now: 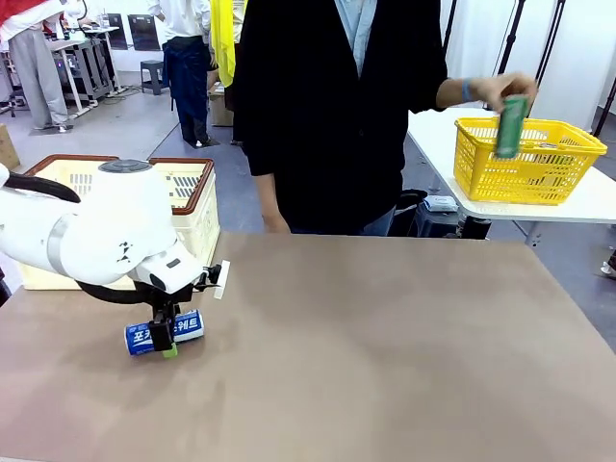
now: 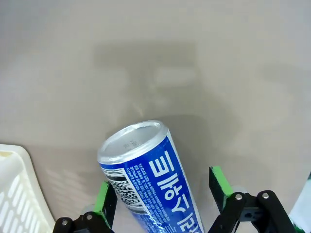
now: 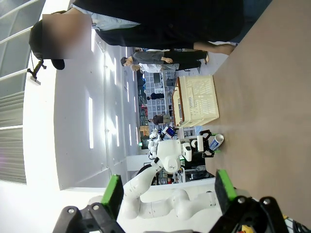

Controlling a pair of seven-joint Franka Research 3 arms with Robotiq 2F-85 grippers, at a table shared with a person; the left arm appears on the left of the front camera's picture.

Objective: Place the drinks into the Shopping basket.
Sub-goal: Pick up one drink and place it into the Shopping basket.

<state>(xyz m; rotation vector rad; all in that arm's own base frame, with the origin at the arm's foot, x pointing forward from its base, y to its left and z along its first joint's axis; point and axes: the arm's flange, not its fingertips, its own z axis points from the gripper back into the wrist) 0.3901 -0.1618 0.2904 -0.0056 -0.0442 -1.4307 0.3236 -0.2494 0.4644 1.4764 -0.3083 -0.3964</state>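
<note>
A blue drink can with white lettering lies on its side on the brown table at the left. My left gripper stands open astride it, and in the left wrist view the blue can lies between the green pads with gaps on both sides. The cream-white Shopping basket with brown rim sits on the table's far left corner. The person's hand holds a dark green can upright over a yellow mesh basket. My right gripper is open and holds nothing.
The yellow mesh basket stands on a white side table at the far right. The person in black stands at the table's far edge, centre. The Shopping basket's corner sits close to the left gripper's side.
</note>
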